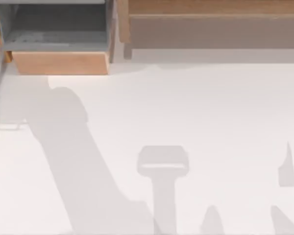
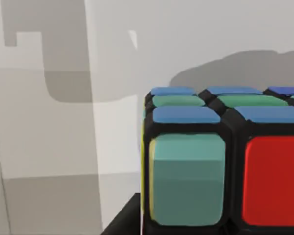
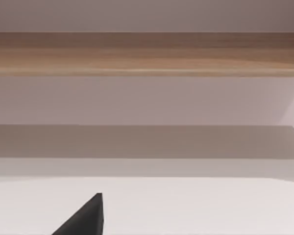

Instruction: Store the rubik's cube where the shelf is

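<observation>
The rubik's cube (image 2: 220, 161) sits very close to the left pincer (image 2: 120, 226), right in front of it. A dark bit of the pincer pokes in just beside the cube's lower corner. I cannot tell if the left pincer is wide, narrow, or holding the cube. The cube shows blue and green squares on one face and a pale green and a red square on another, with a thin strip of yellow at its edge and black lines between the squares. Past the cube is the white bench (image 1: 196, 107), with grey shadows on it. The right pincer (image 3: 85, 218) shows as one black tip low over the bench, and I cannot tell if it is wide or narrow. It faces the shelf (image 3: 147, 54), a long light-brown wooden board well ahead of it, with a shady space under the board. Beside the shelf stands a wooden box (image 1: 61, 62) with a grey inside.
</observation>
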Controlling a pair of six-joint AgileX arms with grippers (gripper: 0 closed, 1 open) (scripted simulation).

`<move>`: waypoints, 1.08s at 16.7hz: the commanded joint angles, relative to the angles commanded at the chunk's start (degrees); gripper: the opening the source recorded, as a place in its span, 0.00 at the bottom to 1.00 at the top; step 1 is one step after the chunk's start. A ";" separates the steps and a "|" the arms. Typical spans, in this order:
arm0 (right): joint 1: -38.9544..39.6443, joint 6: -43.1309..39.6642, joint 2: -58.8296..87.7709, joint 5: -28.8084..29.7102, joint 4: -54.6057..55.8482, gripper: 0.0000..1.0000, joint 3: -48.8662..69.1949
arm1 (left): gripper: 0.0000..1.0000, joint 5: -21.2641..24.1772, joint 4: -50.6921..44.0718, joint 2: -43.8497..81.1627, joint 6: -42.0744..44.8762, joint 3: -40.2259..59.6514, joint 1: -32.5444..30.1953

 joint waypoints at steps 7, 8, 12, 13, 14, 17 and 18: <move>0.00 0.00 0.00 0.00 0.00 1.00 0.00 | 0.00 -0.36 -2.43 3.83 0.15 8.04 -0.91; 0.00 0.00 0.00 0.00 0.00 1.00 0.00 | 0.00 -0.38 -2.47 3.89 0.15 8.15 -0.92; 0.00 0.00 0.00 0.00 0.00 1.00 0.00 | 0.00 -0.39 -2.36 3.76 0.25 7.94 -0.66; 0.00 0.00 0.00 0.00 0.00 1.00 0.00 | 0.00 -0.45 -2.55 3.42 0.27 7.74 -0.65; 0.00 0.00 0.00 0.00 0.00 1.00 0.00 | 0.00 -0.61 -3.06 2.48 0.32 7.20 -0.62; 0.00 0.00 0.00 0.00 0.00 1.00 0.00 | 0.00 -1.43 -4.75 -3.99 1.00 4.36 -2.53; 0.00 0.00 0.00 0.00 0.00 1.00 0.00 | 0.00 -1.73 -5.03 -6.98 1.42 3.08 -4.12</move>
